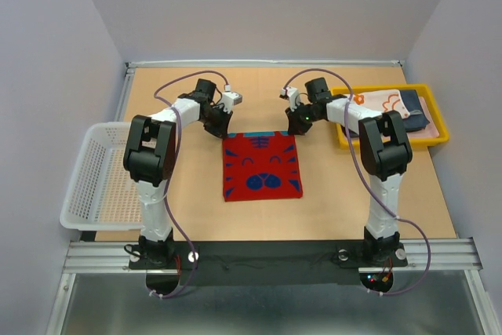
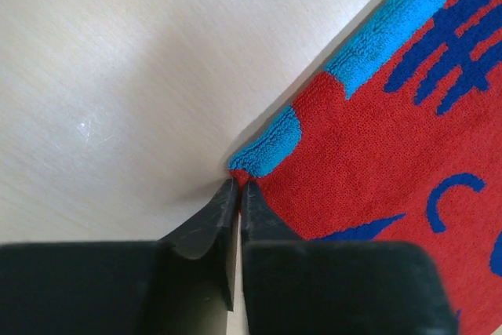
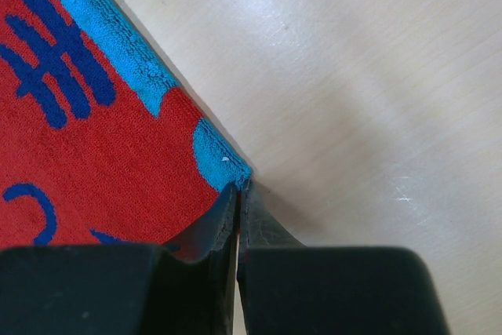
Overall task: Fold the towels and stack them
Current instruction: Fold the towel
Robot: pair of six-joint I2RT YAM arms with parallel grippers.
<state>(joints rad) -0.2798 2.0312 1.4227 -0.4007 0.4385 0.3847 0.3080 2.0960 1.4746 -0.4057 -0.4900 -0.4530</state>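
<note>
Stretching forward, wrists bent down, the left gripper (image 2: 238,186) and right gripper (image 3: 238,187) are each closed on a far corner of the red towel (image 1: 262,166).

The red towel (image 2: 376,154) is matt terry cloth, nubbly with tiny loops. Its light-blue border, just ahead of the left gripper (image 2: 238,186), has a fluffier pile. That gripper's fingers (image 2: 204,225) are smooth, matt black plastic. The table (image 2: 118,76) beside them is pale wood-grain board, smooth, softly shiny and finely scratched. Beyond the right gripper (image 3: 239,187) the tray (image 1: 384,88) is glossy yellow plastic. The basket (image 1: 78,194), out past the left gripper, is white plastic mesh.
</note>
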